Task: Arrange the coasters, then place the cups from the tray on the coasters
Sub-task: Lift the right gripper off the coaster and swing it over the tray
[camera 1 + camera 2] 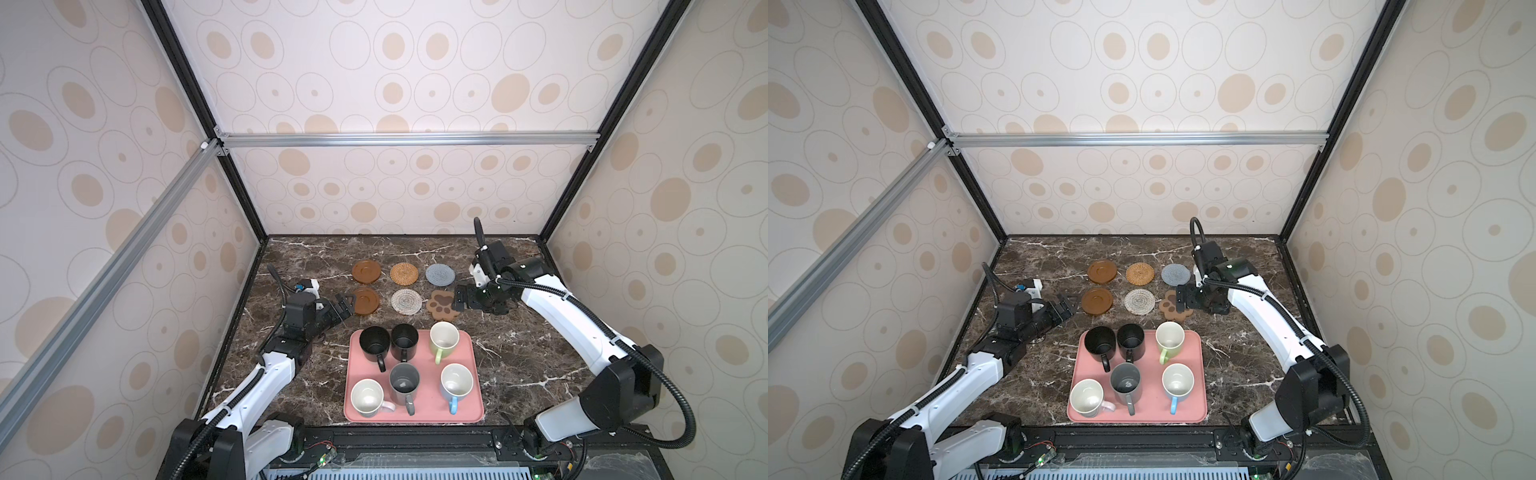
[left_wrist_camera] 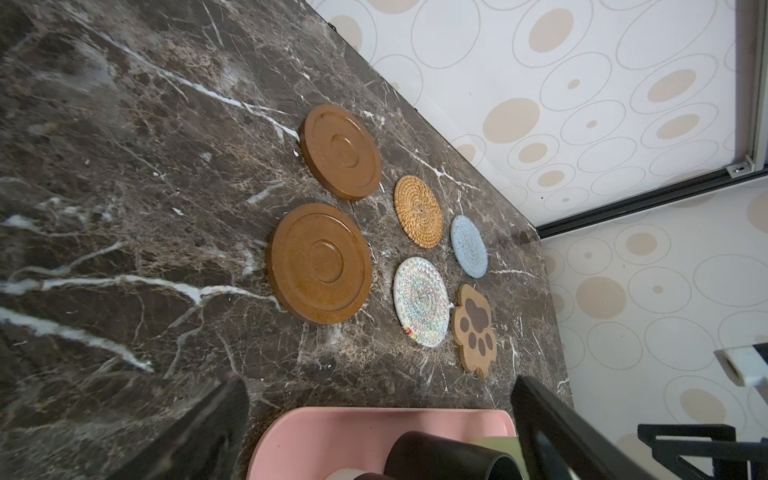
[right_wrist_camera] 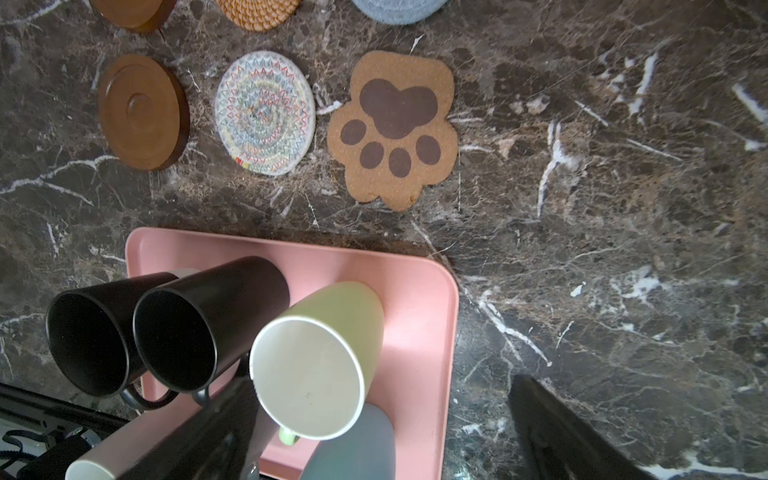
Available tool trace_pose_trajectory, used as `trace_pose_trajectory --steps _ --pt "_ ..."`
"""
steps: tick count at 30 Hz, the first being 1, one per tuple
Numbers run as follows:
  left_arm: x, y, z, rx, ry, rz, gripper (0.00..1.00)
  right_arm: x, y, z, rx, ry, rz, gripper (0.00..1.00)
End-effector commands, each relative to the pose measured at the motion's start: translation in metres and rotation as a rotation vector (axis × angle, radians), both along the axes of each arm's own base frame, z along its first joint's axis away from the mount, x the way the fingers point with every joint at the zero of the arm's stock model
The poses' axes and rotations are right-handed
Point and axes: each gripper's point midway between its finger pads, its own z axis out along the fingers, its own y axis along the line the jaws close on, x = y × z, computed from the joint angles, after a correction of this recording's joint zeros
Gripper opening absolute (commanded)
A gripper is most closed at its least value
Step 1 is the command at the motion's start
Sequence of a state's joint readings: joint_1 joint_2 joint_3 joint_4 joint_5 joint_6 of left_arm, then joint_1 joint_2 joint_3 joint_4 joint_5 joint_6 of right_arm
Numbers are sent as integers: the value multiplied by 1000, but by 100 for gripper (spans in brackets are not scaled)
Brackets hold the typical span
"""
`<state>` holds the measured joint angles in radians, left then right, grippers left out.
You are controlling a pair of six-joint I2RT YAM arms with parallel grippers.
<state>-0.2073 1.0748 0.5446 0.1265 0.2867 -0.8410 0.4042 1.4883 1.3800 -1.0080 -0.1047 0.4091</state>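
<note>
Black fingers are seen spread wide and empty on the left gripper, near a brown wooden disc. The right gripper is likewise spread and empty, near the paw-shaped coaster. Six coasters are laid in two rows on the marble table. Six cups are stood upright on the pink tray.

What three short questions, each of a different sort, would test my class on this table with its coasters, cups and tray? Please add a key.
1. True or false: the left gripper and the right gripper are both open and empty.
2. How many cups stand on the pink tray?
3. Fill the gap: the coaster nearest the right gripper is shaped like a ___.
Key: 1 true; 2 six; 3 paw.
</note>
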Motion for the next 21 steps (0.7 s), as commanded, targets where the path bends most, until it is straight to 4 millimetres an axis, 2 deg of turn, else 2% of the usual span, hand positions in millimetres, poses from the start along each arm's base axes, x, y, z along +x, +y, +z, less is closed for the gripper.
trace_pose_trajectory --steps 1,7,13,21 --pt "13 -1 25 0 -74 -6 100 -21 -5 -1 -19 34 -17 98" --pt "18 -5 24 -10 -65 -22 100 -37 -7 -6 -74 77 -17 97" --pt "17 -4 21 -19 -69 -9 100 -57 9 -17 -70 104 -22 97" --pt "13 -5 15 -22 -55 -21 100 -71 25 -22 -102 102 5 97"
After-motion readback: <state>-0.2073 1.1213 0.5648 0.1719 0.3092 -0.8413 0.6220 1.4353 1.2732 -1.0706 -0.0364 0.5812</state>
